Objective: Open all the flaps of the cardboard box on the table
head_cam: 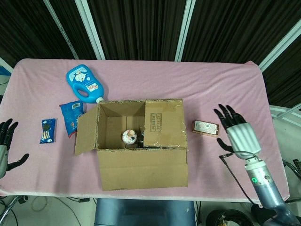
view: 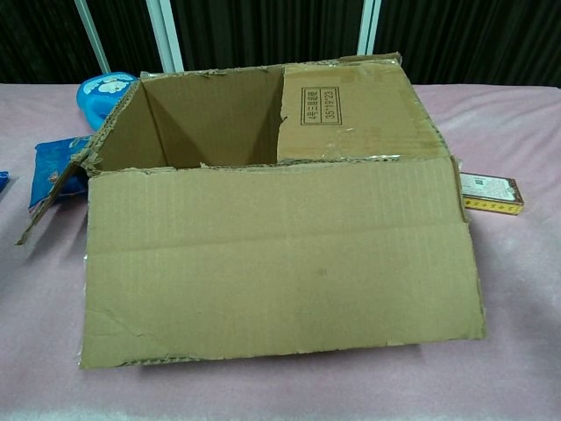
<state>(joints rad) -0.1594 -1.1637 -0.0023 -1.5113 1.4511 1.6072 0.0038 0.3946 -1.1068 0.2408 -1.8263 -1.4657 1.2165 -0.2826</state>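
The brown cardboard box (head_cam: 141,150) (view: 280,254) stands at the table's front middle. Its left flap (head_cam: 86,133) hangs outward and its front flap (head_cam: 143,168) hangs down the front. The right flap (head_cam: 163,124) (view: 355,110) still lies folded over the opening. A small round item (head_cam: 128,136) lies inside. My right hand (head_cam: 237,132) hovers open, fingers spread, right of the box near the small carton. At the left edge of the head view my left hand (head_cam: 5,146) is open and only partly visible. Neither hand appears in the chest view.
A blue bottle (head_cam: 84,84) (view: 101,92) lies behind the box at left. A blue snack bag (head_cam: 71,117) (view: 54,171) and a small blue packet (head_cam: 47,131) lie left of it. A flat brown carton (head_cam: 206,127) (view: 491,193) lies right of the box on the pink cloth (head_cam: 211,89).
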